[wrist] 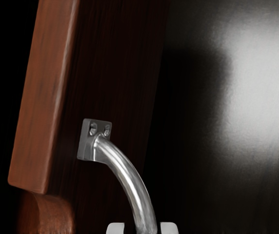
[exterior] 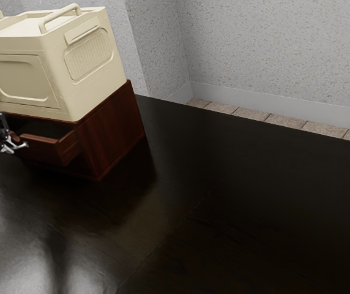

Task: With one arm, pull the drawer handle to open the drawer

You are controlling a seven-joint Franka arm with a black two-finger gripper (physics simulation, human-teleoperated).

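Observation:
At the exterior view's left edge, the gripper [exterior: 10, 143] is at the front of the brown wooden drawer [exterior: 40, 149], which stands partly out of its cabinet [exterior: 111, 131] with its dark inside showing. A bit of the silver handle [exterior: 24, 145] sticks out beside the gripper. In the wrist view the curved metal handle [wrist: 129, 183] runs from its screwed mount on the drawer front [wrist: 112, 73] down between the fingertips of the gripper [wrist: 142, 228]. The gripper is shut on the handle, whose far end is hidden.
A cream storage box [exterior: 71, 67] with raised handles sits on top of the cabinet. The glossy black table [exterior: 224, 202] extends toward the exterior view's right, with a speckled wall [exterior: 273, 49] behind it.

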